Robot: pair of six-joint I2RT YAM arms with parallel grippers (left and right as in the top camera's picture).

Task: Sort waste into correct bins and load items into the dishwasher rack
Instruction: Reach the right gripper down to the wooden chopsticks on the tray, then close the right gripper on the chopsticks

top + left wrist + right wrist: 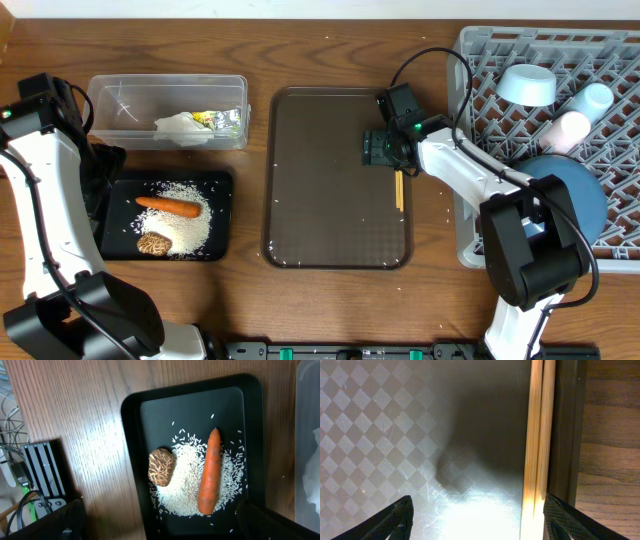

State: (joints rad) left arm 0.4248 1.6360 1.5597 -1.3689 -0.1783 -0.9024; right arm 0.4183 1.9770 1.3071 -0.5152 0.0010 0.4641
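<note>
Far left: left gripper [160, 505], spread as wide as it goes and holding nothing, hangs wrist-down over the black tray [222, 200]. In that tray: white rice [188, 228] in a loose heap, orange carrot [168, 206] lying across it, brown lump [153, 243] touching the heap's edge. Just behind, in the clear tub [165, 82]: tissue [180, 125], wrapper [205, 117] and foil [231, 122], bunched toward the right end.

Centre: brown serving tray [320, 180] on the surface [250, 300], bare apart from the chopsticks [398, 190]. These lie flat, side by side and touching, tight along the right rim.

Handling, as a judgement: light, stiff, thin and smooth, so likely to roll or split apart. Little room on the rim side for a finger. Best taken near mid-length, both sticks pinched together across their width.

Right gripper [477, 510]: low over the tray at the sticks' mid-length, jaws well apart, empty. From the wrist view, sticks sit just inside the rim-side finger [580, 520], the other finger well apart over bare tray. Forearm angled in from the rack side, wrist tipped downward.

Right: rack [468, 245], holding bowl [527, 85], light-blue cup [592, 100], pinkish cup [570, 130] and dark-blue plate [580, 190].
</note>
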